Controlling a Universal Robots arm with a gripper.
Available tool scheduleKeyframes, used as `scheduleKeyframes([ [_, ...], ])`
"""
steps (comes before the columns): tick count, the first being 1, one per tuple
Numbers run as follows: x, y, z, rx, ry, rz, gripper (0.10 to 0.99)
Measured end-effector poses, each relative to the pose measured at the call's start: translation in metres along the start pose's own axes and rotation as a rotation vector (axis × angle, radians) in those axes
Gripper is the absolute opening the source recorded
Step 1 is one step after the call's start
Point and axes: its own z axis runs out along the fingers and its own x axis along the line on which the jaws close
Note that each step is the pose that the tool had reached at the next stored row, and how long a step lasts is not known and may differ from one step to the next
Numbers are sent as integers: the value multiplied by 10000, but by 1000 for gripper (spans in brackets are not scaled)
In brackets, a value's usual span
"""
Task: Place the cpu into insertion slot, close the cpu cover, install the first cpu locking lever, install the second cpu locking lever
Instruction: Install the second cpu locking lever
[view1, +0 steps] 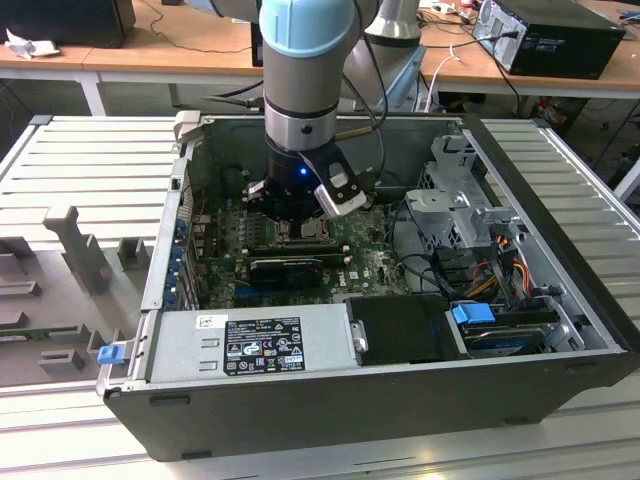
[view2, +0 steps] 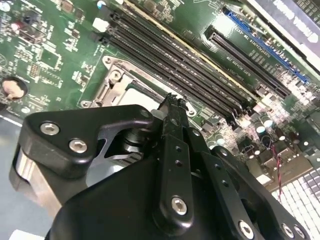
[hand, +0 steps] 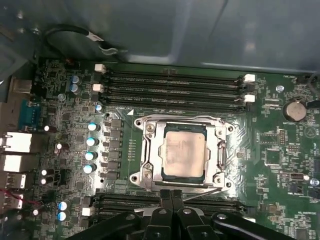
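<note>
You are looking at the cpu (hand: 184, 152) sitting flat in the insertion slot (hand: 150, 131), with the cpu cover (hand: 216, 150) lying down around it so the chip's pale face is showing through the window. The gripper (hand: 171, 196) is hovering at the socket's edge nearest the lower memory slots (hand: 120, 202); its fingers are pressed together and, as far as you can judge, gripping nothing.

Treat the chip as light, rigid and fragile: any hold belongs on its edges, never down on the face. The cover is thin, stiff sheet metal, and the locking levers look like springy wire that could slip off smooth fingers.

Around the socket, you are working between two banks of memory slots (hand: 172, 87), with blue-topped capacitors (hand: 91, 141) standing beside it. In the exterior view the arm (view1: 303, 90) is reaching down into the computer case (view1: 540, 180), where a black ribbed card (view1: 287, 266) and loose cables (view1: 415, 250) are crowding the space.
</note>
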Motion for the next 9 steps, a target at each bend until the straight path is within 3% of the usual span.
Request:
scheduleKeyframes([
  [2, 8, -6, 28, -14, 0, -1, 106],
  [5, 50, -44, 25, -93, -5, -2, 106],
  [9, 75, -75, 21, -116, 7, -114, 106],
])
